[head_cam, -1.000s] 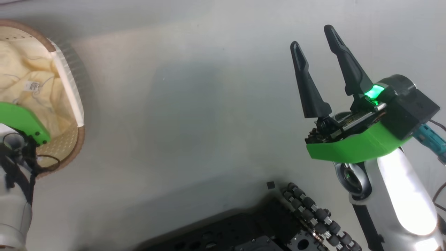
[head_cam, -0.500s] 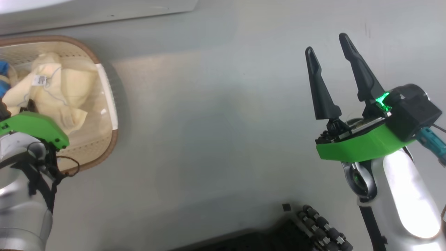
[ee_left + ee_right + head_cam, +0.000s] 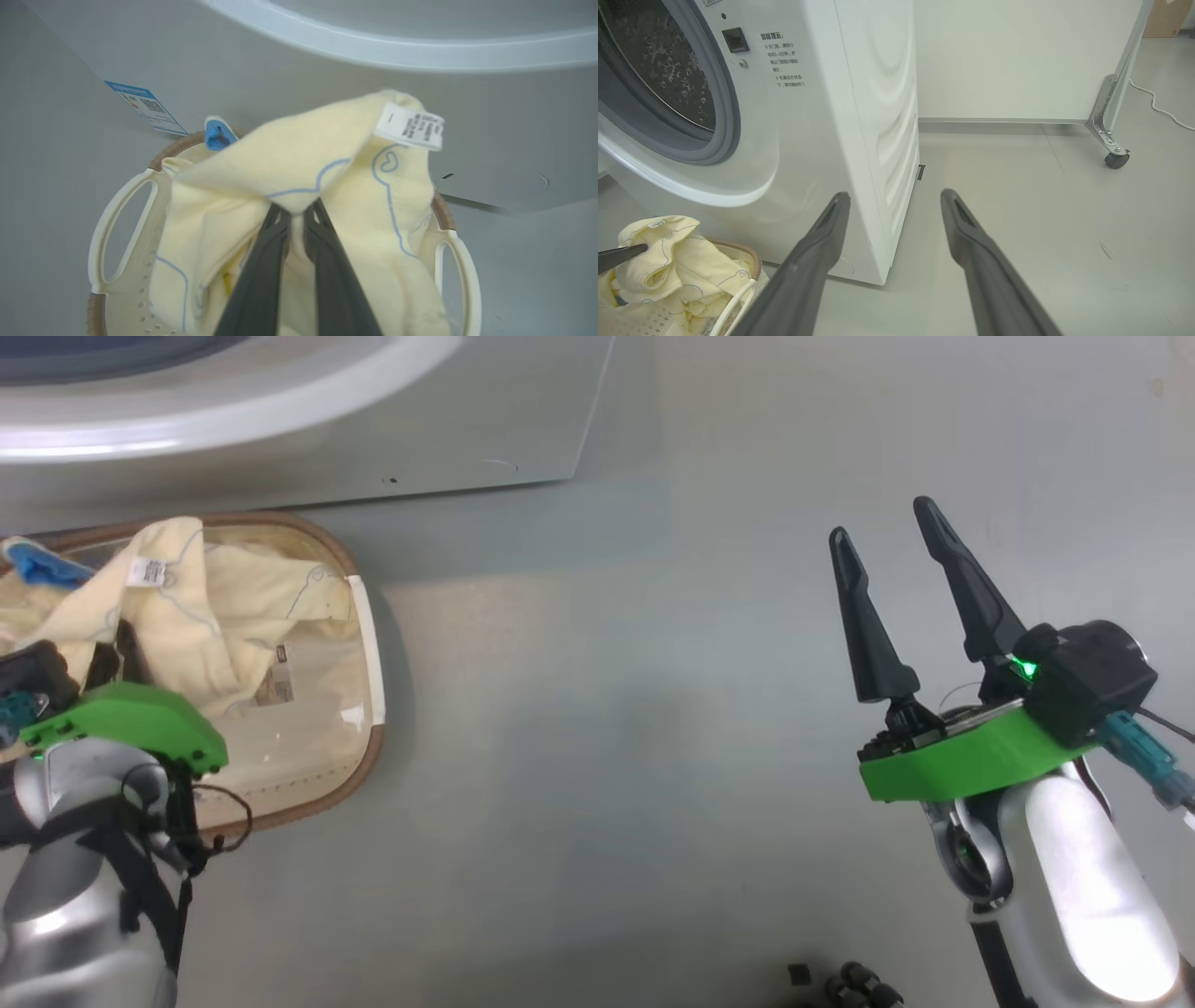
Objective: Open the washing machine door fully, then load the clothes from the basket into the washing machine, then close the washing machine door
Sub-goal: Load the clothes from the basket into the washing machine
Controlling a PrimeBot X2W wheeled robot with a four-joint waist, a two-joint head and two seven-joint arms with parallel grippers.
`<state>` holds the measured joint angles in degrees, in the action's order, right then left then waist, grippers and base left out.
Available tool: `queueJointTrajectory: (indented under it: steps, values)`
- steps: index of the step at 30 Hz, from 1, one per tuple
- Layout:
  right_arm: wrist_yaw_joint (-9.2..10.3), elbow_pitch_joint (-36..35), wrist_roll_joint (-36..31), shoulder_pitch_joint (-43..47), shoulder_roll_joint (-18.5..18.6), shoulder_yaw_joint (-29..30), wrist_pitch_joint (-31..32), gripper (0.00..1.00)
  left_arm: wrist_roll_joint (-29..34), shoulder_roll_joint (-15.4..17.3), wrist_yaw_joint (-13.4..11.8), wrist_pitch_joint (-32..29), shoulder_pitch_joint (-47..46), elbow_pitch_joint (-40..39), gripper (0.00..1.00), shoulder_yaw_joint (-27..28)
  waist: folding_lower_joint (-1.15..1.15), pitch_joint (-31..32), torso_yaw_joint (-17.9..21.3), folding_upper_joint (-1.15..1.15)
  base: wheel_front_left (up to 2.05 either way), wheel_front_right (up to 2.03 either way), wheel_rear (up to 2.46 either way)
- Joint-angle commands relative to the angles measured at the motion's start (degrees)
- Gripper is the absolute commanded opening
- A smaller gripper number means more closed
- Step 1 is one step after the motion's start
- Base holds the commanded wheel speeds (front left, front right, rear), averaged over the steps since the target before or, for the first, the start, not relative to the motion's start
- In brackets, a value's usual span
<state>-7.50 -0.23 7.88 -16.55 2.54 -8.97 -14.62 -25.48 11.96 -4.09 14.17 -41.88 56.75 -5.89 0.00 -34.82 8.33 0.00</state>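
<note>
— What's the room like?
— Smooth grey floor [image 3: 607,756]; a white washer [image 3: 859,116] far left; a pale panel [image 3: 1017,56] on a caster [image 3: 1116,160] behind it; the basket [image 3: 372,616] sits on the floor just before the washer.
— The arms?
— The left gripper [image 3: 296,212] is pressed together on the clothes [image 3: 327,158], pinching a cream fold up over the basket; the right gripper [image 3: 880,519] hangs spread, well to the right.
— Do the views differ?
— The right wrist view shows the drum [image 3: 658,70]; the left wrist view shows a blue sticker [image 3: 147,106] and a white tag [image 3: 411,128].
— Anything changed?
— A second ago the clothes lay lower in the basket; the head camera has swung, bringing the washer's front in.
</note>
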Motion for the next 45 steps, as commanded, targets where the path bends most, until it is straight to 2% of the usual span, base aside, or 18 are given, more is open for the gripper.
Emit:
queueJointTrajectory:
  steps: [1,10,24,34,45]
  values:
    - [0.01,-1.45,-0.38,1.17,0.33,-0.55,-0.38,1.0,0.53,2.16,-0.43,0.82,1.71,-2.49,0.0,2.09,0.0,2.28,-0.74,0.0,0.0,0.0,0.0]
    - [0.01,-0.26,-0.62,3.2,0.33,0.73,-0.32,1.0,4.39,0.34,-0.88,0.82,9.14,-14.09,0.0,5.07,0.0,8.68,-2.35,0.0,0.0,0.0,0.0]
    - [0.01,0.61,-1.48,7.06,0.33,1.95,1.0,1.0,8.15,-3.18,0.82,0.83,18.39,-23.13,0.0,4.61,0.0,17.88,-4.1,0.0,0.0,0.0,0.0]
    - [0.01,0.24,-1.51,10.04,0.33,2.63,2.17,1.0,10.1,-3.94,0.75,0.83,23.8,-28.23,0.0,2.89,0.0,22.59,-4.3,0.0,0.0,0.0,0.0]
    - [0.01,-0.36,-1.2,13.49,0.33,2.8,3.46,1.0,10.73,-3.39,0.15,-0.98,28.48,-33.1,0.0,1.18,0.0,27.7,-4.56,0.0,0.0,0.0,0.0]
